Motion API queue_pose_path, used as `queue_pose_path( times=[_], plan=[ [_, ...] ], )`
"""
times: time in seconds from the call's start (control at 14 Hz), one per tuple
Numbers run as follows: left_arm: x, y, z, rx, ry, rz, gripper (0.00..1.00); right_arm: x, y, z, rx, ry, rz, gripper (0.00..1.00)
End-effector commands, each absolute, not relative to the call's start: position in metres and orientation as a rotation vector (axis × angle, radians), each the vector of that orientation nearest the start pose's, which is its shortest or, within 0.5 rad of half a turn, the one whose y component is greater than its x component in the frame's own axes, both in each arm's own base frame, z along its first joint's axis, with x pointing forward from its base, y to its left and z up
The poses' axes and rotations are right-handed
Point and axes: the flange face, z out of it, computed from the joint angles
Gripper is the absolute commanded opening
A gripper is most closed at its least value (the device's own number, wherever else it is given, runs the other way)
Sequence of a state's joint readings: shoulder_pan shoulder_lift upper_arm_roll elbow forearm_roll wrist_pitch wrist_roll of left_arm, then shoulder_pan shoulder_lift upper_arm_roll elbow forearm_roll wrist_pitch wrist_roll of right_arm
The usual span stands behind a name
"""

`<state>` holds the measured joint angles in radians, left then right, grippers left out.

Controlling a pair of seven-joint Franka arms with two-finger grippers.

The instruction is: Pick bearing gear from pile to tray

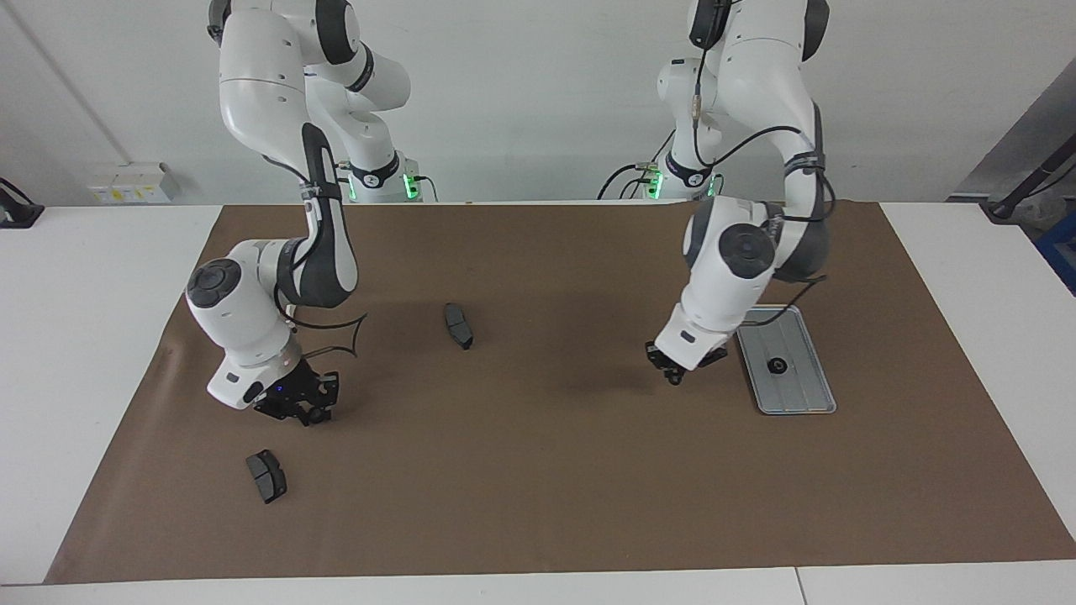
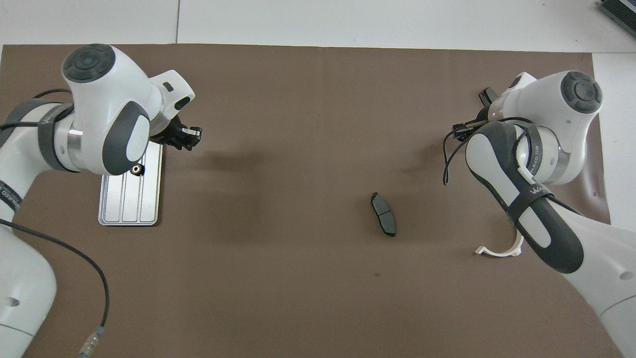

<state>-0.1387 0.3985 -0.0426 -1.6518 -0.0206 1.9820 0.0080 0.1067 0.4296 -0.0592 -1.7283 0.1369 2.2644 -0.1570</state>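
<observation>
The silver tray [image 1: 799,386] lies toward the left arm's end of the table, with one small black gear [image 1: 777,367] on it. Both also show in the overhead view, tray [image 2: 130,204] and gear [image 2: 136,169]. My left gripper [image 1: 673,376] hangs nearly closed, most likely holding something, just above the mat beside the tray, and shows in the overhead view [image 2: 191,137]. My right gripper [image 1: 308,410] is low over the mat at the right arm's end. A dark brake pad [image 1: 316,413] shows at its tip. I cannot tell whether it is held.
One dark brake pad [image 1: 458,325] lies mid-table nearer the robots, also in the overhead view [image 2: 383,214]. A second pad [image 1: 266,476] lies just farther than the right gripper. A white half-ring bracket [image 2: 499,250] lies beside the right arm. A brown mat [image 1: 538,470] covers the table.
</observation>
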Motion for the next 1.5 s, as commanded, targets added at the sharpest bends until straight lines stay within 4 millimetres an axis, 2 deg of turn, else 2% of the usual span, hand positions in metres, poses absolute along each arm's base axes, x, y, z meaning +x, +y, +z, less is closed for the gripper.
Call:
queue_pose_path(
  times=[0.0, 0.14, 0.21, 0.29, 0.36, 0.5, 0.57, 0.64, 0.71, 0.79, 0.86, 0.93, 1.0, 1.14, 1.21, 1.29, 1.36, 1.43],
  plan=[
    [0.630, -0.053, 0.361, -3.155, 0.505, 0.159, 0.00, 0.664, 0.087, 0.386, -3.035, -0.046, -0.152, 0.00],
    [0.623, 0.004, 0.350, -3.141, 0.643, 0.132, 0.00, 0.661, 0.141, 0.400, -3.017, 0.061, -0.161, 0.00],
    [0.620, 0.021, 0.347, -3.131, 0.698, 0.118, 0.00, 0.657, 0.169, 0.402, -3.004, 0.141, -0.175, 0.00],
    [0.617, 0.031, 0.344, -3.124, 0.740, 0.119, 0.00, 0.650, 0.198, 0.404, -2.991, 0.188, -0.181, 0.00],
    [0.614, 0.039, 0.343, -3.121, 0.764, 0.122, 0.00, 0.645, 0.217, 0.405, -2.978, 0.232, -0.183, 0.00],
    [0.609, 0.049, 0.340, -3.112, 0.805, 0.121, 0.00, 0.626, 0.273, 0.401, -2.951, 0.298, -0.189, 0.00],
    [0.606, 0.051, 0.336, -3.111, 0.807, 0.118, 0.00, 0.620, 0.292, 0.395, -2.943, 0.332, -0.184, 0.00],
    [0.604, 0.050, 0.334, -3.109, 0.808, 0.112, 0.00, 0.609, 0.325, 0.381, -2.930, 0.353, -0.193, 0.00],
    [0.600, 0.050, 0.331, -3.112, 0.793, 0.112, 0.11, 0.602, 0.347, 0.365, -2.938, 0.377, -0.201, 0.00],
    [0.600, 0.051, 0.331, -3.111, 0.788, 0.101, 0.38, 0.594, 0.364, 0.343, -2.982, 0.374, -0.206, 0.00],
    [0.600, 0.054, 0.331, -3.111, 0.790, 0.098, 0.77, 0.591, 0.382, 0.336, -2.979, 0.389, -0.254, 0.00],
    [0.600, 0.055, 0.331, -3.110, 0.792, 0.095, 1.00, 0.588, 0.398, 0.329, -2.961, 0.420, -0.287, 0.00],
    [0.601, 0.054, 0.331, -3.109, 0.795, 0.095, 1.00, 0.581, 0.408, 0.317, -2.969, 0.425, -0.279, 0.00],
    [0.606, 0.047, 0.338, -3.105, 0.786, 0.067, 1.00, 0.582, 0.412, 0.304, -2.956, 0.416, -0.304, 0.00],
    [0.611, 0.039, 0.345, -3.104, 0.766, 0.040, 1.00, 0.582, 0.413, 0.305, -2.951, 0.413, -0.311, 0.00],
    [0.615, 0.020, 0.351, -3.113, 0.713, 0.028, 1.00, 0.582, 0.413, 0.305, -2.949, 0.413, -0.314, 0.00],
    [0.616, 0.004, 0.352, -3.133, 0.605, 0.026, 1.00, 0.582, 0.412, 0.304, -2.948, 0.415, -0.314, 0.23],
    [0.617, -0.022, 0.353, -3.146, 0.520, 0.024, 1.00, 0.582, 0.412, 0.303, -2.951, 0.416, -0.311, 0.86]
  ],
)
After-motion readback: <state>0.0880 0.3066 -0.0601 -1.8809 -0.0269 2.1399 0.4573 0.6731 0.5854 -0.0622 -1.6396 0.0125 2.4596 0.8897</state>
